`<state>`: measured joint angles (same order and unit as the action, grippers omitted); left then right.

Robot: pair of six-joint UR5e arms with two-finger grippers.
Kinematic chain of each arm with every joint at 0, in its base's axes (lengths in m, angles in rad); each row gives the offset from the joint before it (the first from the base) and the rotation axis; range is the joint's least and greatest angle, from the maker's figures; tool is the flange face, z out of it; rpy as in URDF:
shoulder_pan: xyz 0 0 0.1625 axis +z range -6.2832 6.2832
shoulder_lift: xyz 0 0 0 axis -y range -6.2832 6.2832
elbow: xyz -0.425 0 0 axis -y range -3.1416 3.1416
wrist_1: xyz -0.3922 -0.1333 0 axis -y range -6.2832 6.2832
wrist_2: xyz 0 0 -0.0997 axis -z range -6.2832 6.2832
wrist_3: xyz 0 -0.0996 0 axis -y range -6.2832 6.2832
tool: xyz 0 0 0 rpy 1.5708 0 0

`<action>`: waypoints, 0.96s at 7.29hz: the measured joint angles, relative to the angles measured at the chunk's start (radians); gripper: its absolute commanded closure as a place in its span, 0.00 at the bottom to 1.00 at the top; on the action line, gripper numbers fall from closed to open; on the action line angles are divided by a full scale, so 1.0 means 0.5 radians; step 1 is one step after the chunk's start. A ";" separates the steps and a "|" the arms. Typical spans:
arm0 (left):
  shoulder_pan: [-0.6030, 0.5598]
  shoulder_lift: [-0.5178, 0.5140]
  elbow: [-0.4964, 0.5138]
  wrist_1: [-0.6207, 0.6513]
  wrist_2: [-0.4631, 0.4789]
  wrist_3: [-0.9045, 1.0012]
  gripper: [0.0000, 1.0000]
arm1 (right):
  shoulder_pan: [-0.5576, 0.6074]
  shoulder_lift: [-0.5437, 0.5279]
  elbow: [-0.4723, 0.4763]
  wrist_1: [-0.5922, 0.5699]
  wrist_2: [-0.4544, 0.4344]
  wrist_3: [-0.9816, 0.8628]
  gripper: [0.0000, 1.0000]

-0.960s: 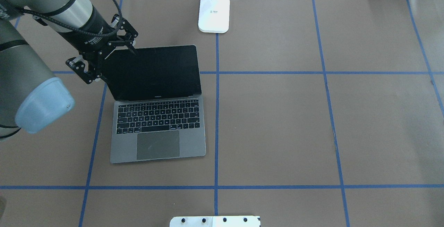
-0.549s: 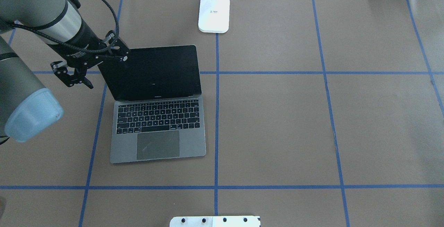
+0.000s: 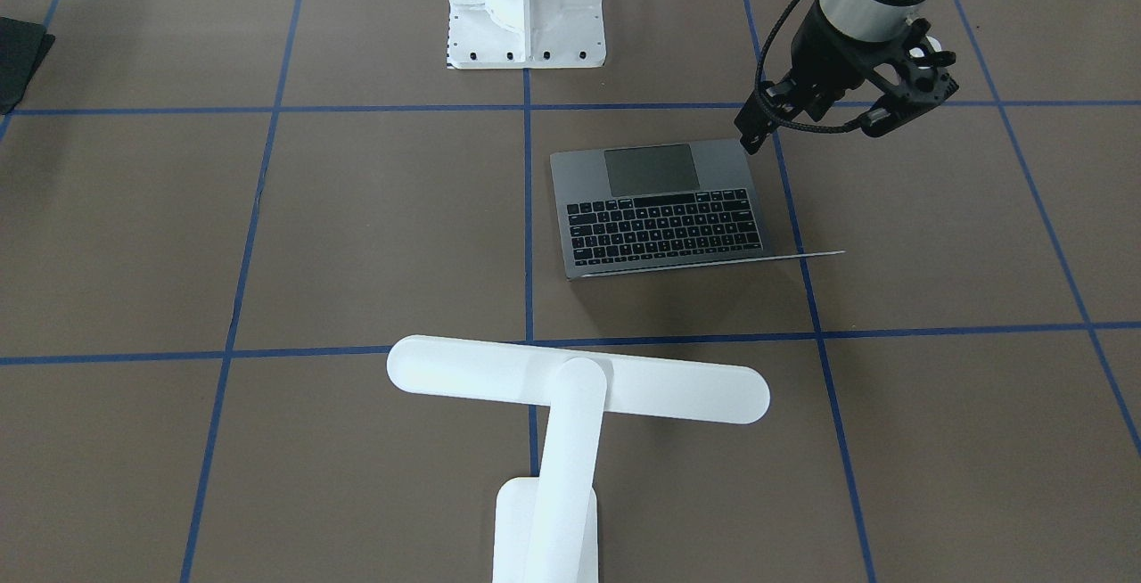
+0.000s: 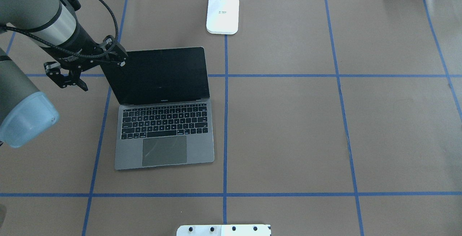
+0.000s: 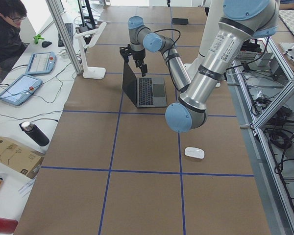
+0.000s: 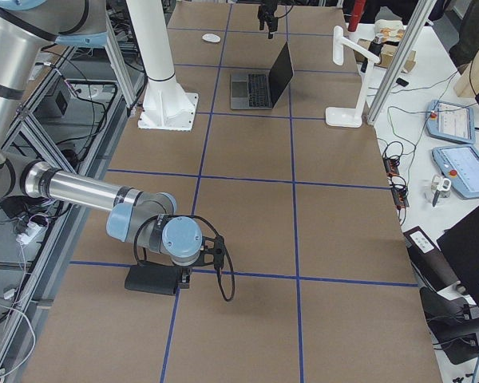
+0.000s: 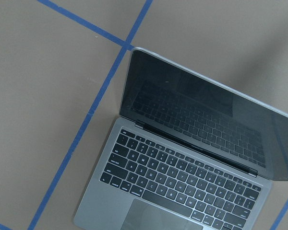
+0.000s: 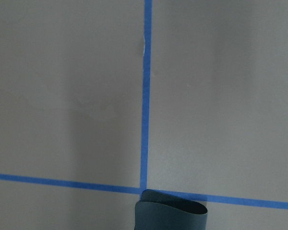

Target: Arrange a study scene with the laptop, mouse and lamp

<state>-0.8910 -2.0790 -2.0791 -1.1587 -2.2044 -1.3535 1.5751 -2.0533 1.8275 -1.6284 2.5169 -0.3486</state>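
Cardboard box (image 5: 14,156) and dark bottle (image 5: 35,133) lie beside the tabletop (image 4: 288,131), on its far side from the robot; you cannot see what the box holds.

Your laptop (image 4: 164,135) stands open on the robot's left half of the brown tabletop. Its trackpad is nearest the robot, the dark screen faces the robot, and the lid is near upright. Its hinge runs along the tabletop's length. A small light word sits under the screen, too small to read, but the key legends are readable in the left wrist view.

Your lamp (image 3: 575,422) stands at the far edge, near the laptop's far right corner, with its base on the middle blue line (image 4: 225,120). Its long head bar lies parallel with the laptop's hinge, held out toward the robot's side. Grey marks on the base are unreadable.

Your mouse (image 5: 194,152) lies toward the robot's left end, well apart from the laptop; you cannot tell which way it points.

Your left gripper (image 4: 102,73) hangs at the lid's upper left corner, jaws spread wide, holding nothing. Your right gripper (image 6: 178,270) is low over a folded black pad (image 6: 144,281) at the other end; you cannot tell whether it is spread or closed.
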 measured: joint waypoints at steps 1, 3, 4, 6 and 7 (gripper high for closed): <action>-0.001 0.001 -0.002 -0.003 0.000 0.025 0.00 | -0.089 0.027 -0.058 -0.004 0.031 -0.093 0.01; -0.003 0.001 -0.006 -0.005 0.012 0.050 0.00 | -0.234 0.138 -0.266 -0.005 0.063 -0.354 0.01; -0.003 -0.001 -0.010 -0.005 0.030 0.052 0.00 | -0.288 0.177 -0.365 -0.006 0.106 -0.468 0.01; -0.001 -0.004 -0.034 -0.005 0.047 0.051 0.00 | -0.416 0.205 -0.445 -0.003 0.192 -0.558 0.01; 0.000 -0.005 -0.044 -0.005 0.060 0.051 0.00 | -0.464 0.217 -0.467 -0.004 0.214 -0.613 0.01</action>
<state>-0.8909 -2.0815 -2.1009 -1.1612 -2.1746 -1.3279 1.3431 -1.9450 1.5939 -1.6303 2.6238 -0.6551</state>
